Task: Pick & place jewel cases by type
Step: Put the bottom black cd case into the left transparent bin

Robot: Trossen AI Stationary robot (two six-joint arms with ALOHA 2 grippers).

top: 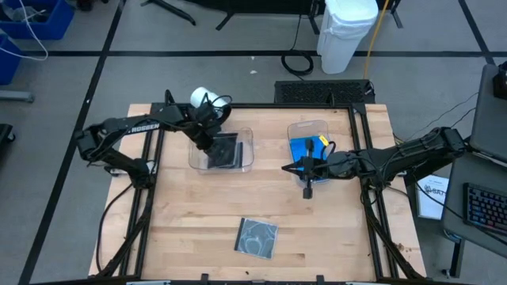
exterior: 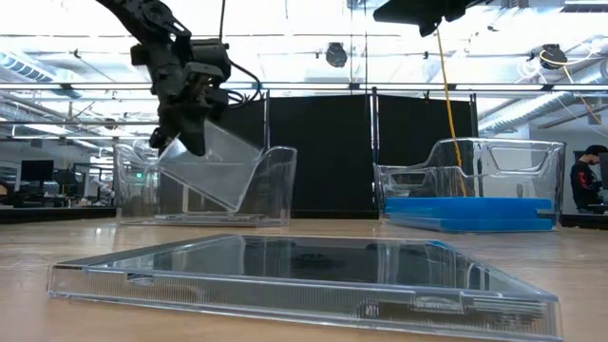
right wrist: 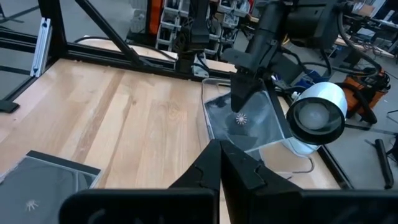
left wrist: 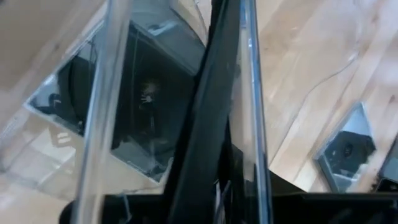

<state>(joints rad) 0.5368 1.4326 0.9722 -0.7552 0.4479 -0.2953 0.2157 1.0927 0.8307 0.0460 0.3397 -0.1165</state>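
My left gripper (top: 207,139) is over the left clear tray (top: 246,155), shut on a clear jewel case (exterior: 217,169) that slants down into the tray. A dark jewel case (top: 227,151) lies flat on that tray's floor. Blue jewel cases (top: 304,148) lie stacked in the right clear tray (top: 315,126). My right gripper (top: 307,176) hovers above the right tray, shut and with nothing in it. One more clear jewel case with a disc (top: 257,237) lies flat on the table near the front edge. My left gripper pinches the clear case between its two fingers at its upper edge (exterior: 177,150), coming steeply from above. The case hangs tilted below the fingers, its lower edge (exterior: 234,207) down inside the tray. Whether that edge touches the tray floor cannot be told.
A white cylinder (top: 201,97) stands at the table's far edge behind the left tray. Black frame rails (top: 150,206) run along the table's sides. Bare wood lies between the two trays and around the front case.
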